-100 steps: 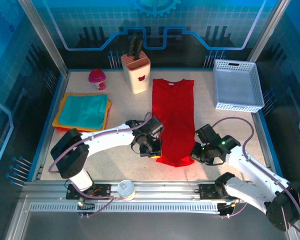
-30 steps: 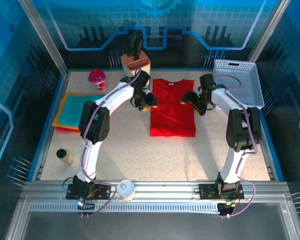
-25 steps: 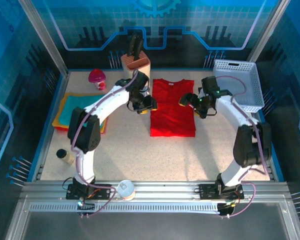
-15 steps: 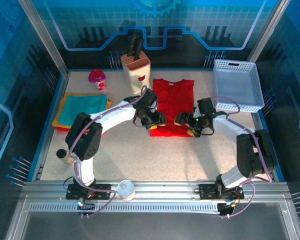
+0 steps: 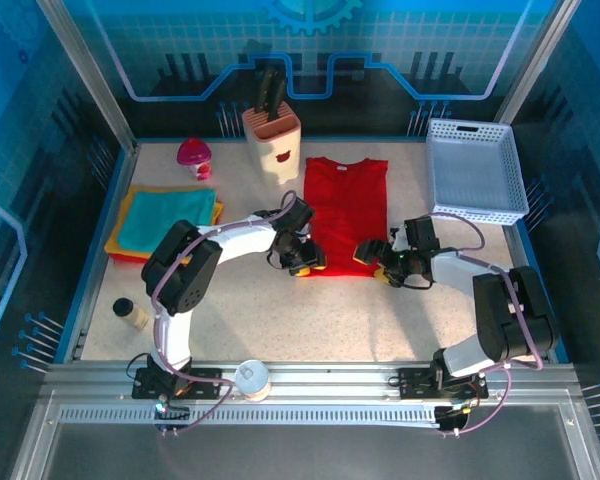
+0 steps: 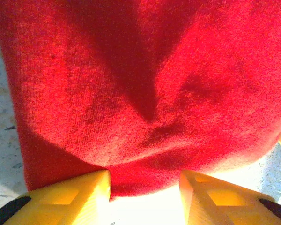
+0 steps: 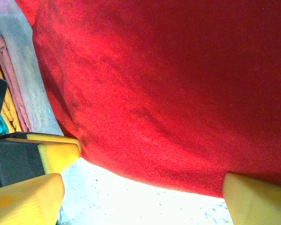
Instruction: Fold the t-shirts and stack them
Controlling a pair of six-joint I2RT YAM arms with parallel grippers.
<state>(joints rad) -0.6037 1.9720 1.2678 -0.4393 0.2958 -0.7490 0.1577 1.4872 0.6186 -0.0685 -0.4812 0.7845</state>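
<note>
Lying flat on the tabletop, just right of the knife block, the red t-shirt has its long axis running straight away from me. Its collar points to the far side, about level with the block's base, and its near edge points back toward my bases, nearer to me than the block. My left claw sits at the shirt's near left corner, almost straight in front of the block. From the wrist I see its yellow fingers partly spread, with a short run of the red edge lying between them; it is not clenched, and whether the pads touch the cloth I cannot tell. My right claw is at the near right corner, further right of the block, spread wide, and the shirt's edge spans the gap between its fingers; it grasps nothing. Left of the block lies the stack of folded t-shirts, teal on top
</note>
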